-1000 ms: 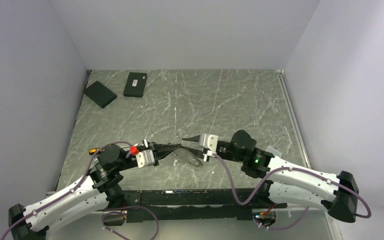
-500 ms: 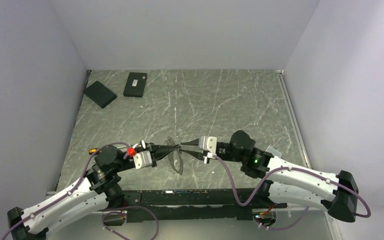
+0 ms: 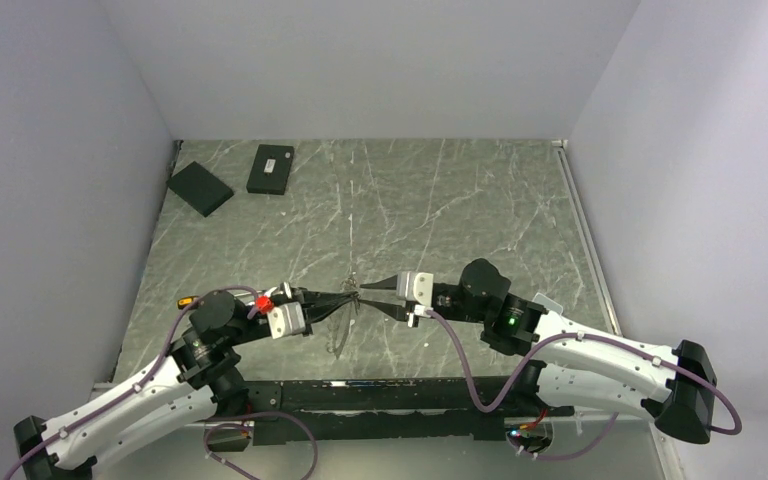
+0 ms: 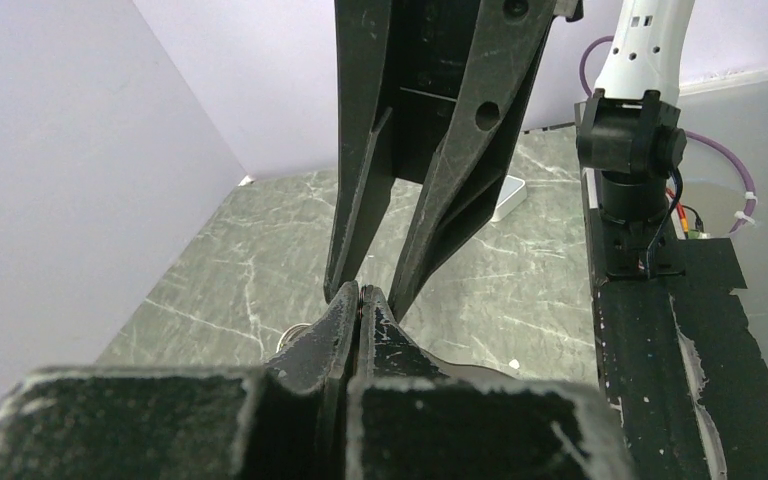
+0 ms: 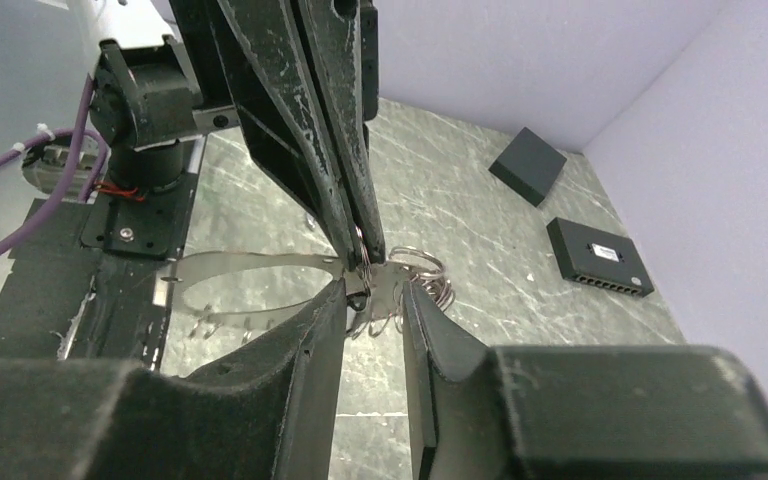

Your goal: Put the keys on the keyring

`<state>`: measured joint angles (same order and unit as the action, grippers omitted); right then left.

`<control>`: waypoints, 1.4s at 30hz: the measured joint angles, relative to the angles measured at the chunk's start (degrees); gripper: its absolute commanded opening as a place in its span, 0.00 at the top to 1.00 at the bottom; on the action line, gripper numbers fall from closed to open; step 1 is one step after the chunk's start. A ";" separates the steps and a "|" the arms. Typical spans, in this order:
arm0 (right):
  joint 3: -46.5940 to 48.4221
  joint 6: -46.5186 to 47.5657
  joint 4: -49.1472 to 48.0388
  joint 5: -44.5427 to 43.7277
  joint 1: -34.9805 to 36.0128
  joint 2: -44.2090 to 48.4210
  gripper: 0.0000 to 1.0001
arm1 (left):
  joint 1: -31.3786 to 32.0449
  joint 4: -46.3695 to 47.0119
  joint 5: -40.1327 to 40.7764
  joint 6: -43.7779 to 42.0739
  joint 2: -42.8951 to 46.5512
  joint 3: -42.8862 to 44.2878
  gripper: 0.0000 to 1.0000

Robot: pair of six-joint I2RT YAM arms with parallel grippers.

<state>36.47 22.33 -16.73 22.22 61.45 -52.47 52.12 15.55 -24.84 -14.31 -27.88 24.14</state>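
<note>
Left gripper (image 3: 350,297), jaws pinched tight, meets right gripper (image 3: 368,296), jaws parted.

**Robot manipulation test cell in a laboratory.**
Two white arms (image 3: 130,403) were bolted at the near edge of a marble-patterned worktop (image 3: 460,200), which plain lilac walls (image 3: 360,60) enclosed on three sides; purple cables (image 3: 463,370) ran exposed along the arms, and black tape (image 4: 660,400) covered the mounting rail.

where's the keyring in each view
Top external: keyring at centre, where the two arms meet.
Left wrist: mostly hidden, only a silver sliver low centre-left.
Right wrist: thin band running left from the pinch.
Shared landmark: left gripper, pinching it.
</note>
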 measured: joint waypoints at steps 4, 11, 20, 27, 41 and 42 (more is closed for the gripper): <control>0.42 0.17 0.04 0.44 0.09 0.00 0.77 | 0.00 0.00 0.00 0.00 -0.55 0.00 1.00; 0.44 0.26 0.44 0.98 0.15 -0.09 0.98 | -0.02 0.02 0.09 0.00 -0.85 -0.02 1.00; 0.44 0.76 0.66 1.46 0.17 -0.09 1.00 | -0.09 -0.15 -0.52 -0.02 -0.85 -0.02 1.00; 0.44 1.20 2.29 2.16 0.55 0.26 1.00 | -0.20 -4.61 -2.38 -1.68 -0.94 1.75 0.71; 2.25 -0.83 7.56 -8.70 0.90 -2.32 1.00 | 0.09 -14.62 2.54 -0.48 1.03 5.16 0.47; 3.48 -1.90 8.70 -10.49 0.90 -3.63 1.00 | 0.09 -14.91 3.76 0.48 1.11 5.27 0.48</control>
<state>39.94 20.43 -8.03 11.73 62.35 -56.10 52.21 0.64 -21.08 -13.82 -26.76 29.41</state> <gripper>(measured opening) 0.010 0.542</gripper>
